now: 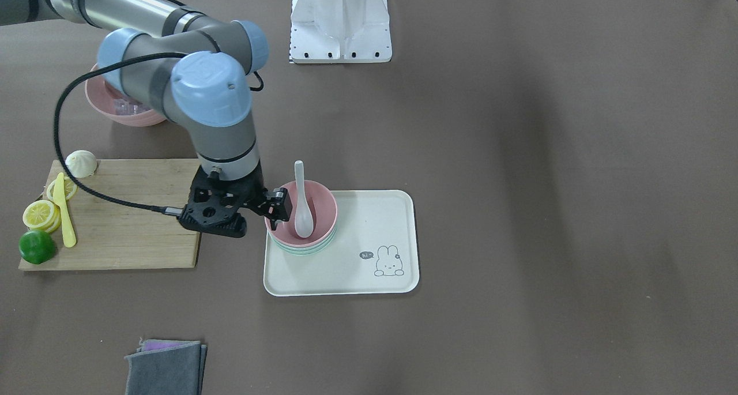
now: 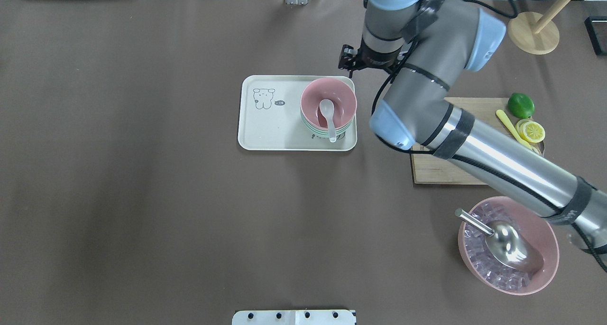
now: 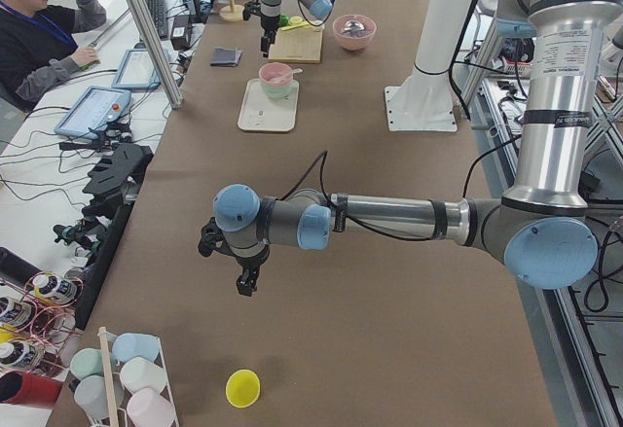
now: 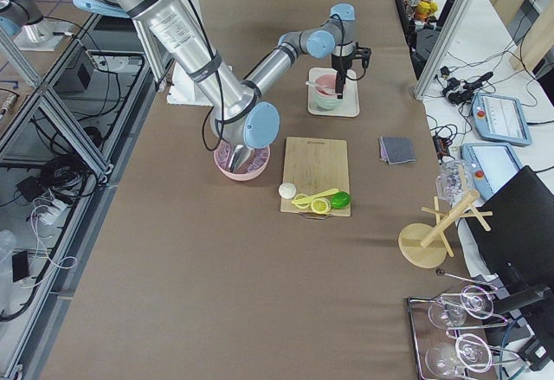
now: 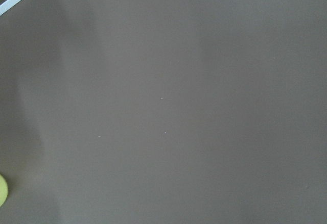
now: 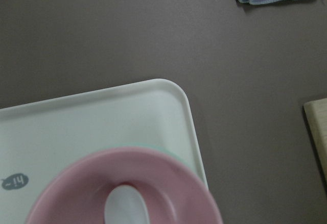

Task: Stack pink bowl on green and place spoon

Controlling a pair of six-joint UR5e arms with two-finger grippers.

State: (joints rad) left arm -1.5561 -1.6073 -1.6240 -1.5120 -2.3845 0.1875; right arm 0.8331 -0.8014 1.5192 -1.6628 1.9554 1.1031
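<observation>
A pink bowl (image 1: 324, 206) sits stacked in a green bowl (image 1: 305, 249) on the cream tray (image 1: 369, 233). A white spoon (image 1: 301, 210) lies in the pink bowl, its handle over the rim toward the robot. The stack also shows in the overhead view (image 2: 342, 97) and the right wrist view (image 6: 168, 183). My right gripper (image 1: 281, 207) is open and empty, just beside the bowl's rim on the cutting-board side. My left gripper (image 3: 245, 281) hangs over bare table far from the tray; I cannot tell whether it is open or shut.
A wooden cutting board (image 1: 132, 222) with lemon slices, a lime (image 1: 37, 246) and a yellow knife lies beside the tray. A large pink bowl of ice with a metal scoop (image 2: 507, 249) stands behind it. Folded grey cloths (image 1: 164, 366) lie near the far edge.
</observation>
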